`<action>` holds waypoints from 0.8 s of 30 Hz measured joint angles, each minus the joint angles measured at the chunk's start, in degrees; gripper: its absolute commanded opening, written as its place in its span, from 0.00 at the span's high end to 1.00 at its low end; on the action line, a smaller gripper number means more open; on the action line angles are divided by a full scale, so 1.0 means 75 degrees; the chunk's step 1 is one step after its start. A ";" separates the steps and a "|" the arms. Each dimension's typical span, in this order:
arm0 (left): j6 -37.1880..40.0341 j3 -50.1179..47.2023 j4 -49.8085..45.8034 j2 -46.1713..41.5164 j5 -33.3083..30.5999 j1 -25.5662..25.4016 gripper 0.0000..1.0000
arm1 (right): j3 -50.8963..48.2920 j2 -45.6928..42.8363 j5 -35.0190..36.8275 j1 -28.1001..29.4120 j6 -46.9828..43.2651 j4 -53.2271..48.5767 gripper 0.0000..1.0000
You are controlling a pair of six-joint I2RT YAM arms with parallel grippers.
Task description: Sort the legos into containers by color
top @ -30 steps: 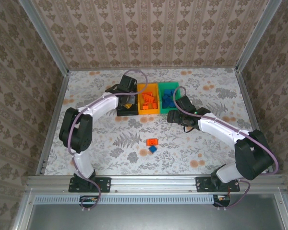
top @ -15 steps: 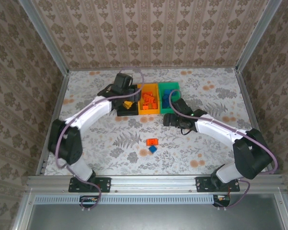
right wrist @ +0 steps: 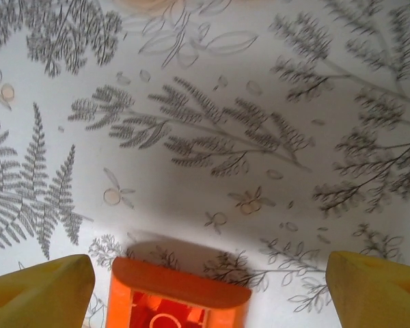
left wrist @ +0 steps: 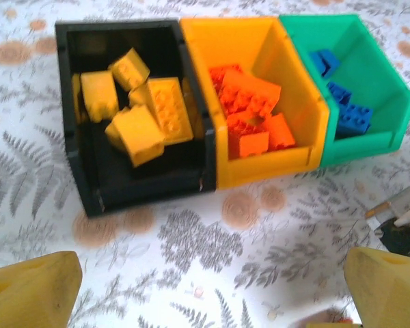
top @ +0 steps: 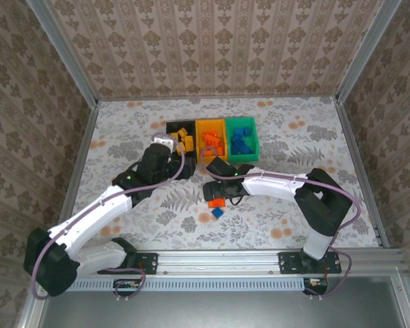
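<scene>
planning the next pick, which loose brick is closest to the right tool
The red-orange brick, lying between the jaws of the open right tool; the blue brick lies apart, outside them.

Legos (left wrist: 150, 113) in bins (left wrist: 260, 174), two loose

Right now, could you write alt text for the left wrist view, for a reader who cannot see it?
Three joined bins stand on a floral table: the black bin holds yellow bricks, the yellow-orange bin red-orange bricks, the green bin blue bricks. The left gripper is open in the foreground, holding nothing.
</scene>
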 measured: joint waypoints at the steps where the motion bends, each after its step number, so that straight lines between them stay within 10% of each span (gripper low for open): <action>1: -0.0076 -0.0163 -0.0041 -0.0210 -0.0047 -0.0015 0.00 | 0.0047 0.0044 0.0003 0.0076 0.0000 -0.0076 0.10; 24: -0.0571 -0.1169 -0.0612 -0.1480 -0.0621 -0.0038 0.00 | 0.1145 0.1230 0.0364 0.0568 -0.0227 -0.1440 0.37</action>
